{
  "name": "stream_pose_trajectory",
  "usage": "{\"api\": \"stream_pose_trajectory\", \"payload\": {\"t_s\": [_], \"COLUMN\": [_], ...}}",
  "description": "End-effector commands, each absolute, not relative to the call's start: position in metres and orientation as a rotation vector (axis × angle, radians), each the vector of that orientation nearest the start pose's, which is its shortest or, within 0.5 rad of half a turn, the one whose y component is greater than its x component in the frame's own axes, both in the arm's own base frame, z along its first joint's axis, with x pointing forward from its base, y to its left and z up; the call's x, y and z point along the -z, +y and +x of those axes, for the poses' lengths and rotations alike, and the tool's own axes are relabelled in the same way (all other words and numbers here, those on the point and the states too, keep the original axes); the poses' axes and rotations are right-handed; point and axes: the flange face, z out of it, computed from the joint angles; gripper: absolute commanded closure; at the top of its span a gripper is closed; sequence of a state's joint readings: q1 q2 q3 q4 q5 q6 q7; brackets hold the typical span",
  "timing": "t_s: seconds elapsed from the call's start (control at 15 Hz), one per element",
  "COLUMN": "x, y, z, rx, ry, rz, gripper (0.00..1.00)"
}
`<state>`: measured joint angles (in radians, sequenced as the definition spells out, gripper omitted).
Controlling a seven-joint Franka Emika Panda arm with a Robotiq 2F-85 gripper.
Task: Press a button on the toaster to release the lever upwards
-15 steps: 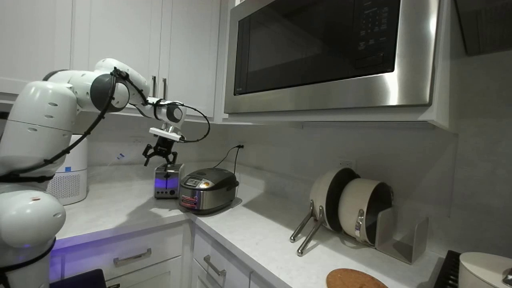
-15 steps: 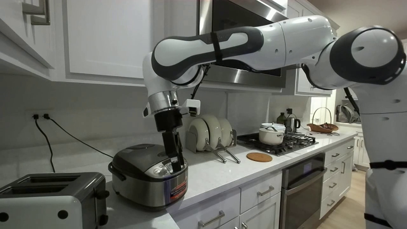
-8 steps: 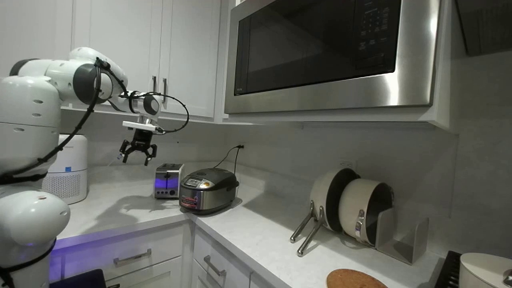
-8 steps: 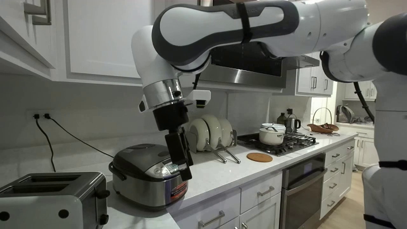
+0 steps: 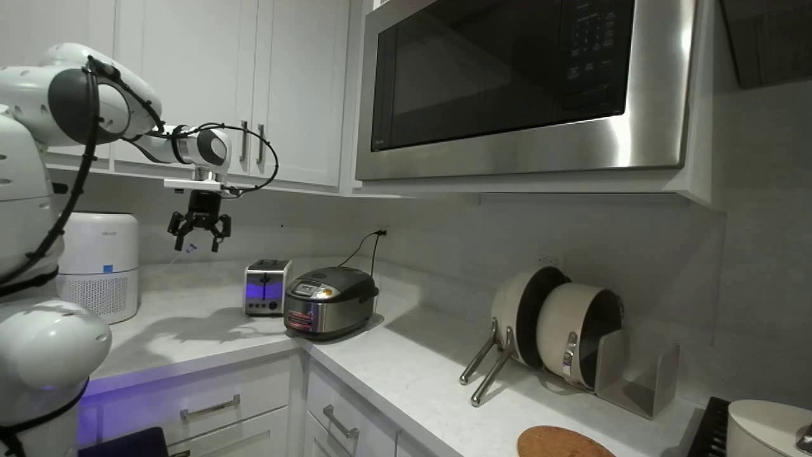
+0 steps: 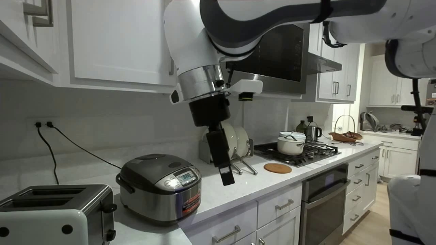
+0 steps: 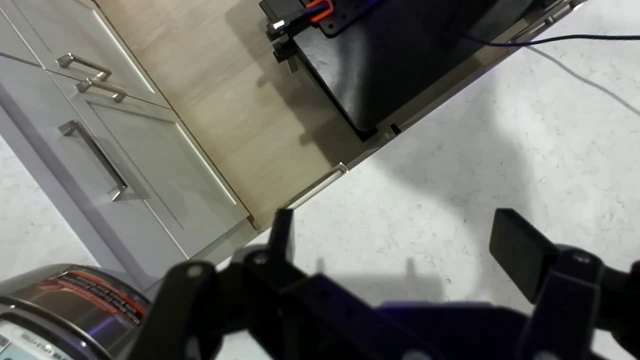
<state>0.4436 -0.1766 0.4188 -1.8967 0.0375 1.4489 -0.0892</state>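
Exterior view, left to right: the robot arm (image 5: 57, 336) stands at the left edge. Beside it in this view, on the white countertop (image 5: 431, 374), is a white cylindrical appliance (image 5: 98, 254) with a perforated lower section. Next is the gripper (image 5: 197, 246), suspended above the countertop and directed downward. The jaws are spread: in the wrist view, the black finger pads (image 7: 517, 252) stand well apart, with countertop visible between them.

Next to the right is the toaster (image 5: 265, 289), upright on the countertop and lower in the view than the gripper; the two are apart in both exterior views. Its end face carries a vertical slot, a row of small dark controls near the base and a band of blue-violet light. In an exterior view, an upper knob (image 6: 109, 208) and a lower knob (image 6: 111, 234) project from that end.

The rice cooker (image 5: 331, 311) is positioned just beside the toaster, with its lid down and a display (image 6: 186, 177) on the sloped front.

Farther right, the microwave (image 5: 501, 82) is mounted above the countertop. Below it, cream pans (image 5: 561, 330) stand on edge in a metal rack (image 5: 666, 374). A round brown mat (image 5: 563, 442) lies at the bottom of the view. At the right edge is a cream pot (image 5: 764, 428); in an exterior view, it rests on the cooktop (image 6: 315, 154).
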Motion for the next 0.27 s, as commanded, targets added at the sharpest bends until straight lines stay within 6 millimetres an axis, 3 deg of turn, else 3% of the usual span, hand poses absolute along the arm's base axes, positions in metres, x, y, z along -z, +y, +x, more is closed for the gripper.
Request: {"api": "stream_pose_trajectory", "payload": {"t_s": [0.0, 0.2], "x": [-0.5505, -0.5496], "y": [0.3721, 0.3709], "z": [0.2954, 0.2942], "rx": [-0.411, -0.413], "ry": [-1.465, -1.464], "rz": [-2.909, -2.911], "gripper": [0.0, 0.0]}}
